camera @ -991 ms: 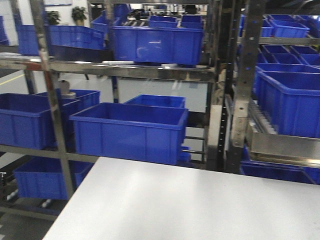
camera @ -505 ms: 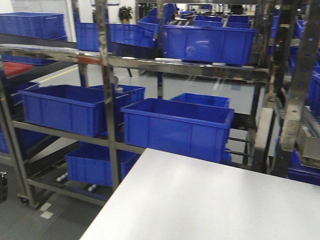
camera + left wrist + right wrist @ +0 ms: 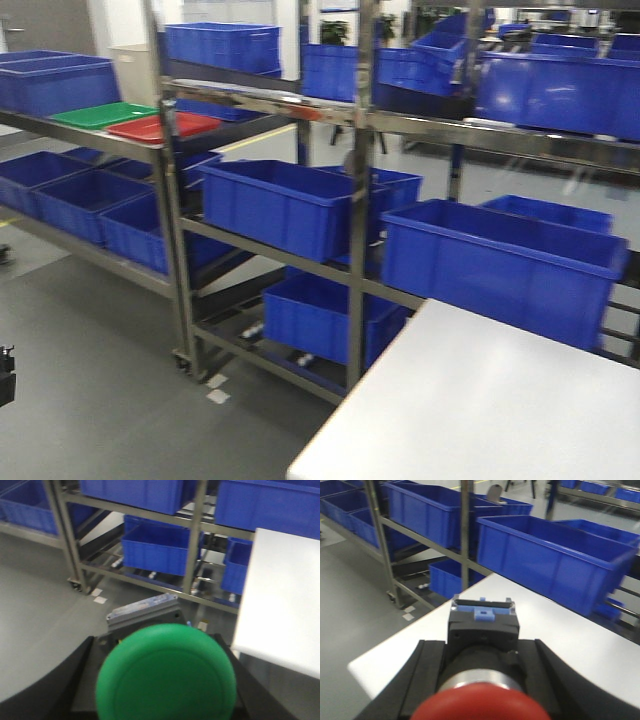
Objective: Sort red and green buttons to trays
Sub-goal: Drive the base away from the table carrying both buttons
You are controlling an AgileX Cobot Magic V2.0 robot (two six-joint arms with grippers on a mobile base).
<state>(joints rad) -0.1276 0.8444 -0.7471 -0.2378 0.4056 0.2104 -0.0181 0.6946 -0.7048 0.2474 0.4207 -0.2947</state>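
In the left wrist view my left gripper (image 3: 157, 642) is shut on a green button (image 3: 166, 676). Its round cap fills the lower frame, its dark body sticks out ahead, and a black finger (image 3: 75, 685) stands on each side. My right gripper (image 3: 482, 647) is shut on a red button (image 3: 480, 706) whose black body carries a blue clip (image 3: 483, 613). It hangs over the white table's corner. The green tray (image 3: 100, 115) and the red tray (image 3: 160, 127) lie side by side on a shelf at the far left. Neither gripper shows in the front view.
Steel racks (image 3: 358, 200) hold several deep blue crates (image 3: 285, 205) on every level, just beyond the white table (image 3: 480, 400). Grey floor (image 3: 90, 350) lies to the left of the table. A cream tub (image 3: 130, 70) stands behind the trays.
The front view has swung left: racks and table slid to the right of the frame, and the green and red trays came into sight at the left.
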